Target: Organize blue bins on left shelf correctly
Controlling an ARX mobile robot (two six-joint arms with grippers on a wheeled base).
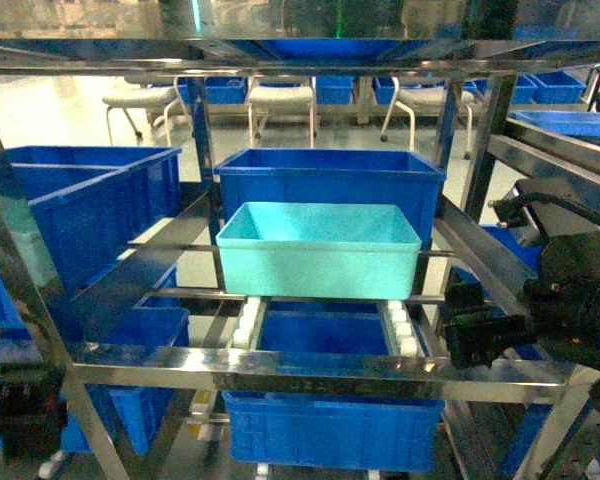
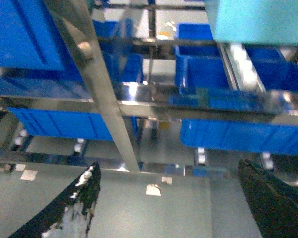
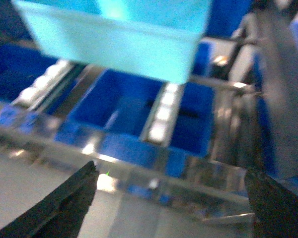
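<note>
The light turquoise blue bin (image 1: pixel 320 250) stands upright on the white roller strips (image 1: pixel 245 325) of the left shelf's (image 1: pixel 310 370) middle tier, well back from the front rail. In the head view my right gripper (image 1: pixel 472 330) hovers at the rail's right end, right of and below the bin. In its wrist view the right gripper (image 3: pixel 171 171) is open and empty in front of the rail, with the bin (image 3: pixel 119 44) above. My left gripper (image 2: pixel 169 173) is open and empty, low over the floor. From there the bin's corner (image 2: pixel 258 22) shows at the top right.
A dark blue ribbed bin (image 1: pixel 330 180) sits directly behind the turquoise one. More dark blue bins fill the left bay (image 1: pixel 80 200) and the lower tier (image 1: pixel 330 425). A steel post (image 2: pixel 97 84) stands close before the left wrist. White chairs (image 1: pixel 280 100) stand on the floor beyond.
</note>
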